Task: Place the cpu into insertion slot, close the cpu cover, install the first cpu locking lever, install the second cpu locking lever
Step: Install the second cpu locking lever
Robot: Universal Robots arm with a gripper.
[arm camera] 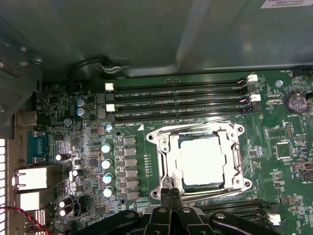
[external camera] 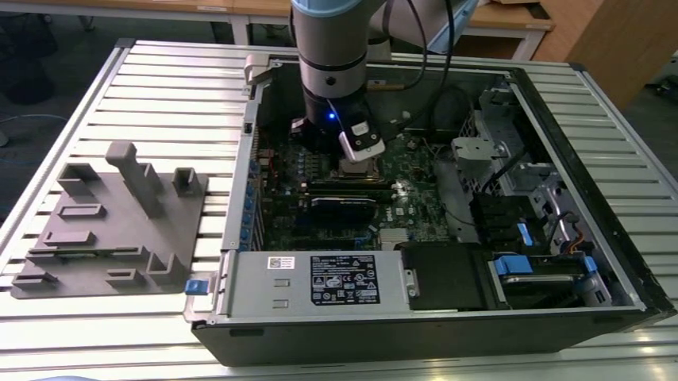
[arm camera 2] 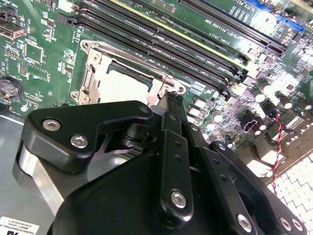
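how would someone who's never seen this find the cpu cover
Look inside the open computer case at the green motherboard. Beside the long black memory slots lies the cpu cover, a silvery square frame whose cut-out middle shows the pale cpu.

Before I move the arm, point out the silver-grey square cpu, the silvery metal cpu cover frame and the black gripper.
silver-grey square cpu (arm camera: 203,160), first wrist view, middle of its metal top.
silvery metal cpu cover frame (arm camera: 168,161), first wrist view, one side bar.
black gripper (arm camera: 171,192), first wrist view, fingertips at the frame's edge.
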